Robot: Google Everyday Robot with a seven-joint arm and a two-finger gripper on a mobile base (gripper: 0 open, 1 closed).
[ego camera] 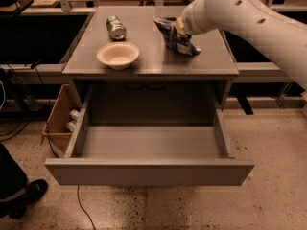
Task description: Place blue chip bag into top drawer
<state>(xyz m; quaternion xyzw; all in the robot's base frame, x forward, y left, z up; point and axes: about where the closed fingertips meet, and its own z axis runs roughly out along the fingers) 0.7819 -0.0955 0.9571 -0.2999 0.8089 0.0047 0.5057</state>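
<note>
Dark-blue foil, the blue chip bag (173,38) hangs crumpled from the gripper above the table (158,63) at upper centre-right of the frame. The gripper (181,27) is at its top edge, reaching in from the right; it has clamped the bag. The top drawer (148,172) stands open below, ready to receive it.

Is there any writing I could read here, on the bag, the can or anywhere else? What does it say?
No text can be read.
Blue chip bag: white and silvery markings, too blurred to read.
Green-and-silver can: label markings, too blurred to read.
White bowl, top drawer, cardboard box: no text shows.
Gripper, at the bag's upper edge over the grey table: no text shows.
</note>
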